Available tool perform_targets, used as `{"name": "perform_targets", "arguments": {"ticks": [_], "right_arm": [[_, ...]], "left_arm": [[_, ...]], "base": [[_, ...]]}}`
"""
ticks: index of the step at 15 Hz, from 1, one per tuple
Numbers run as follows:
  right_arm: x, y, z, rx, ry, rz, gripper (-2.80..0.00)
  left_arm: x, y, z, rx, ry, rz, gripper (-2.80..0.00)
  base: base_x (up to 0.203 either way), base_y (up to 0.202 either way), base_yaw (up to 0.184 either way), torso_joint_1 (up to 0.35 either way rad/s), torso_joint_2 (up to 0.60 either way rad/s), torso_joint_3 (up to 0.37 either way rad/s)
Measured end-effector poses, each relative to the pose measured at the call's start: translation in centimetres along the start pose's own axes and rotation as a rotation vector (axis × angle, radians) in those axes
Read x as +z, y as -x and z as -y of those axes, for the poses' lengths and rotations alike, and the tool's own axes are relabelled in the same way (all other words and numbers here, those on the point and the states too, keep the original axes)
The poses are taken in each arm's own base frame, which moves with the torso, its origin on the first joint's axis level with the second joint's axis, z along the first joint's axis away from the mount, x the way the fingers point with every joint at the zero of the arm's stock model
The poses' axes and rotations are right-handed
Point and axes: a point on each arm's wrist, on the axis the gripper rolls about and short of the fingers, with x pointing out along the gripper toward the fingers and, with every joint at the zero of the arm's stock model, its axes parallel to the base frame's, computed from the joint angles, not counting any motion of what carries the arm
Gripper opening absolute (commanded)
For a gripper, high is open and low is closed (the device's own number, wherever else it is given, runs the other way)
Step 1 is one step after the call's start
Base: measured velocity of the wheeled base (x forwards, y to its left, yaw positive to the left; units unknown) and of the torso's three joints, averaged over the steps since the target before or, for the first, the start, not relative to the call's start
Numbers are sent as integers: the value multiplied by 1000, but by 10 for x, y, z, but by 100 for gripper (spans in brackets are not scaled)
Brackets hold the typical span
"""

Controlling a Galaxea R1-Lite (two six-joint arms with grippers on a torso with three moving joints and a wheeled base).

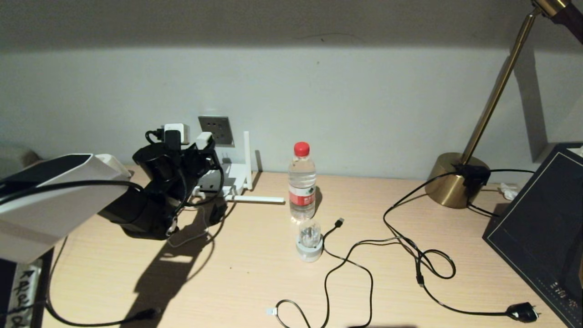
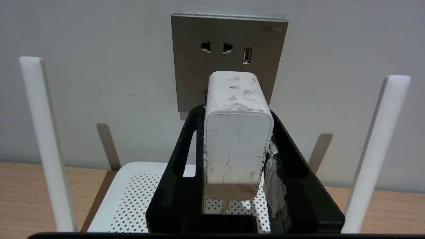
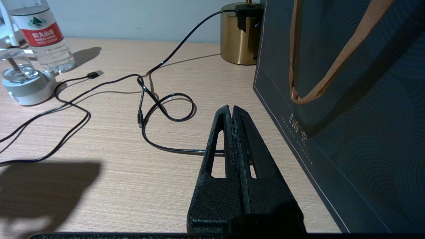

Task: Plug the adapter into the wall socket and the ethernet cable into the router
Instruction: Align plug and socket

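left end effector [image 2: 237, 146]: clamped on the adapter [image 2: 236, 139], one finger on each side wall; centre of left wrist view, left-centre of head view
adapter position: nose right at the lower part of the wall socket [image 2: 229, 59]; can't tell if the pins are in or only touching the plate
adapter handling: looks light, rigid plastic shell, scuffed, probably a bit slick; side-wall grip suits a straight push, keep it square to the plate
adapter cord: thin, soft, hangs below the body; low drag, but could snag
wall socket: rigid metal-look plate, upper centre of left wrist view; two pin holes and a USB port free above the adapter
router [image 2: 132, 196]: under the adapter, bottom of left wrist view, antennas up either side
ethernet cable: can't pick it out for certain
right end effector [image 3: 234, 149]: closed, empty, over the desk [image 3: 116, 166] beside a dark paper bag [image 3: 348, 99], lower centre of right wrist view
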Motion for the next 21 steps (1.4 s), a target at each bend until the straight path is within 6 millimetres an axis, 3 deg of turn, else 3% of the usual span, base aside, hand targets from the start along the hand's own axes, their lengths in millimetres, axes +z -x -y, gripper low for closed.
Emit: {"name": "perform_targets", "arguments": {"ticks": [13, 21], "right_arm": [[0, 0, 0, 0, 0, 0, -280], [0, 0, 0, 0, 0, 0, -280]], "left_arm": [[-7, -16, -7, 2, -8, 6, -280], [0, -23, -10, -15, -13, 26, -280]], "base": [[0, 0, 0, 0, 0, 0], [0, 0, 0, 0, 0, 0]]}}
